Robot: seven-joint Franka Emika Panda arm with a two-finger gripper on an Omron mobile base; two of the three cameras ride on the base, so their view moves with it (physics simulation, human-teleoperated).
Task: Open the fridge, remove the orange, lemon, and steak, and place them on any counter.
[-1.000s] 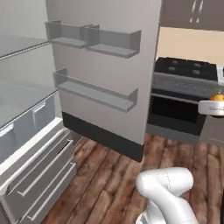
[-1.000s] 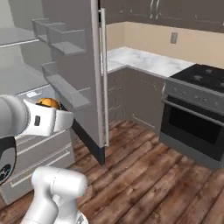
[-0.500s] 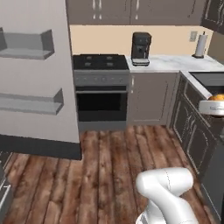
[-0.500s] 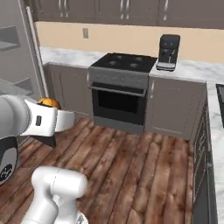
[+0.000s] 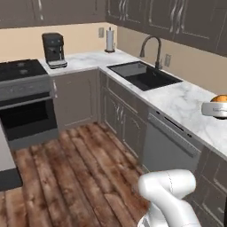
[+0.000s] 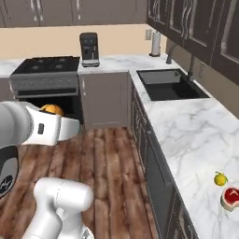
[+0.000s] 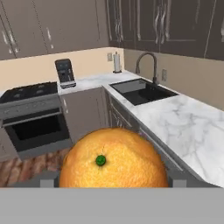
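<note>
Carrying the round dark-orange fruit, the orange (image 7: 113, 158), I see it sitting between the jaws of the gripper (image 7: 113, 183), which are clamped on its wide sides. In the right base view the orange (image 6: 51, 109) shows just behind the white hand.

My landmark is the black sink basin (image 6: 170, 84) set in the long white marble counter (image 6: 186, 126) with grey veining. On the near stretch of that marble, well apart from the sink and toward me, lie the small bright yellow lemon (image 6: 220, 179) and the flat red steak (image 6: 230, 198) with pale fat rim, just beside each other. So I judge two foods are placed and the orange is the last one.

What can go wrong: the fruit is round, so if I release it high or on a tilt, it may roll into the basin or off the front edge. Coming down near the lemon could knock it. The curved grey faucet (image 5: 153, 48) behind the sink and the dark wall cabinets (image 5: 177, 22) above limit a high reach.

Open room is the bare marble between the sink and the lemon; the wooden floor (image 5: 80, 177) in front is free for the base.
</note>
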